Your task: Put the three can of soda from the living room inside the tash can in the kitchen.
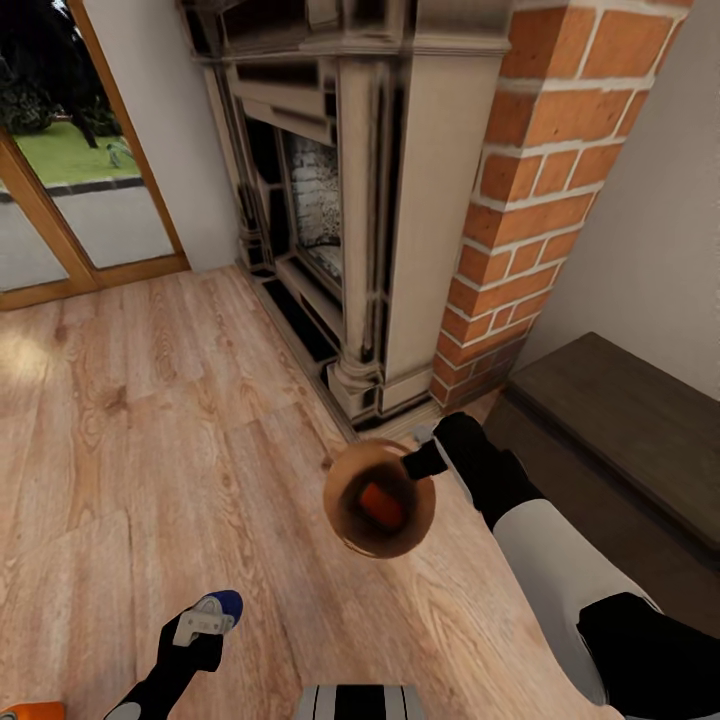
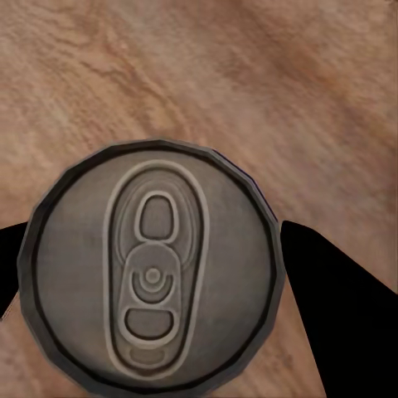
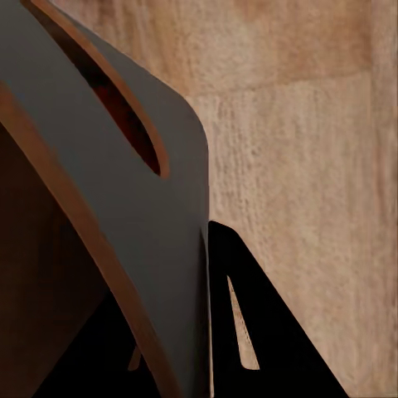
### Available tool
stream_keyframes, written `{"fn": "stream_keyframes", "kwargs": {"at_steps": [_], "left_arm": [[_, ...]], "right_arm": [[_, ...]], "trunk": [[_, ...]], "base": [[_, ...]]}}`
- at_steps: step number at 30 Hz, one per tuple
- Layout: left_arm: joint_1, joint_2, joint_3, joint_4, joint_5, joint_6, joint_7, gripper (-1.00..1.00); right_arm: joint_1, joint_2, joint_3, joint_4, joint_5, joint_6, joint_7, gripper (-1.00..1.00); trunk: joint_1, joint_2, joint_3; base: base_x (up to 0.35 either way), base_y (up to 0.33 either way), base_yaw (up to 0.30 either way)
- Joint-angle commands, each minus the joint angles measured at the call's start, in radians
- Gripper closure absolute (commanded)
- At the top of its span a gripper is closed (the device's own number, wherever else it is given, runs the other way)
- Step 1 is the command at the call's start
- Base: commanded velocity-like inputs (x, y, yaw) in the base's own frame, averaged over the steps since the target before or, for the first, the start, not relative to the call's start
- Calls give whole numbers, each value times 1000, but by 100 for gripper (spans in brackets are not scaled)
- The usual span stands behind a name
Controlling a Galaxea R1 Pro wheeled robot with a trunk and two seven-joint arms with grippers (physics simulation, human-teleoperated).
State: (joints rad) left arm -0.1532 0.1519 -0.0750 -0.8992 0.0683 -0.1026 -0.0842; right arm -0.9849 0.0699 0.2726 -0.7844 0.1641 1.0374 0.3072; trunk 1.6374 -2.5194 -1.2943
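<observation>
Between my left jaws (image 1: 205, 622): one blue can (image 1: 222, 604), gripped upright over the floor (image 1: 150, 420).
My right jaws (image 1: 425, 462), arm outstretched, clamp the bin (image 1: 380, 497) rim; one orange can (image 1: 381, 505) inside, another (image 1: 30, 711) beside my left arm.

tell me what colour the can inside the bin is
Orange; the can lies inside the brown-lined bin, clearest in the head view.

Brown-rimmed bin (image 1: 380, 497), orange can (image 1: 382, 505) inside

No text, brand, number or sign can be read in any of the pictures. The silvery top of the blue can (image 2: 153, 269) carries only an embossed pull tab, without any letters on it.
</observation>
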Motion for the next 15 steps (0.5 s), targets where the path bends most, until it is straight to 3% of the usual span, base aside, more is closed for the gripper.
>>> {"fn": "stream_keyframes", "kwargs": {"at_steps": [1, 9, 12, 15], "left_arm": [[0, 0, 0, 0, -1, 0, 0, 100], [0, 3, -1, -15, 3, 6, -12, 100], [0, 6, -2, -57, 17, 33, -78, 100], [0, 5, 3, -139, 24, 108, -134, 100]], "right_arm": [[0, 1, -1, 0, -84, 10, 17, 100], [5, 1, 0, 1, -85, 10, 16, 100], [6, 3, 0, 7, -86, 10, 18, 100], [8, 2, 0, 10, -87, 10, 20, 100]], "trunk": [[0, 0, 4], [-4, 2, 35], [-5, 3, 47], [-7, 4, 58]], "base": [[0, 0, 0], [0, 0, 0], [0, 0, 0], [0, 0, 0]]}}
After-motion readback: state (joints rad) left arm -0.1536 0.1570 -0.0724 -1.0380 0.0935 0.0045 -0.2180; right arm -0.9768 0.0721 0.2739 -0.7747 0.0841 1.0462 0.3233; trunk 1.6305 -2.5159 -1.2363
